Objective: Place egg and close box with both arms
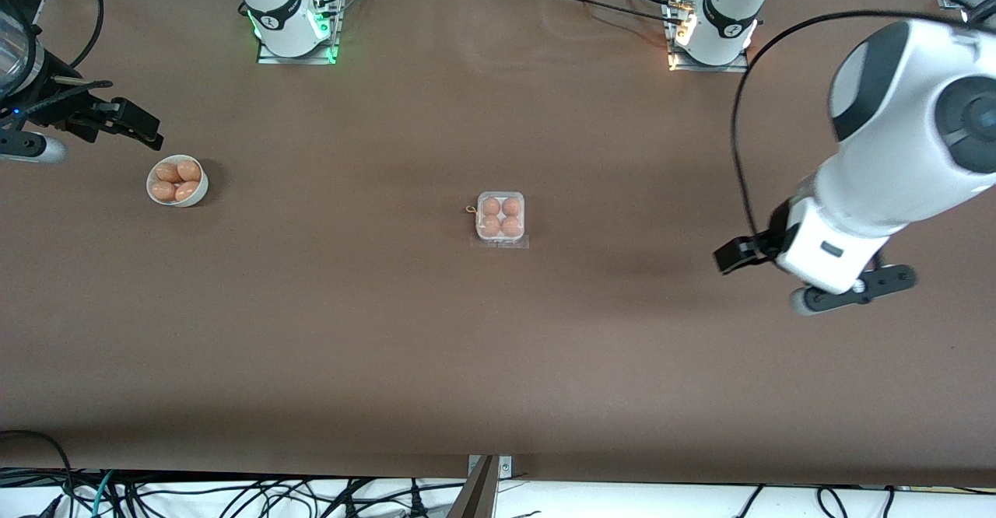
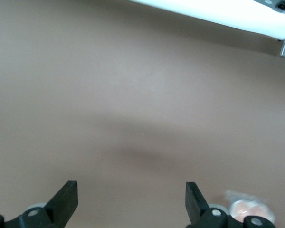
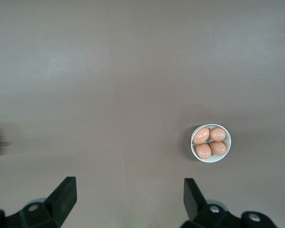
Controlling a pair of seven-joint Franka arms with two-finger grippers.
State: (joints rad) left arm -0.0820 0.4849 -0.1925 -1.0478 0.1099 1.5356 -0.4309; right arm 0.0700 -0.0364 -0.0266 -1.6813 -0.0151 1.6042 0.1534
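The box (image 1: 500, 217) sits at the centre of the front view, lid shut over four eggs, its edges square to the table (image 1: 498, 362) sides; no egg's long axis can be made out. The left gripper (image 1: 735, 254) hangs at mid right with fingers spread and empty. The right gripper (image 1: 136, 125), partly cut off at upper left, hovers high above the table, off to one side of the bowl (image 1: 177, 181) of four eggs, fingers likewise apart and empty.
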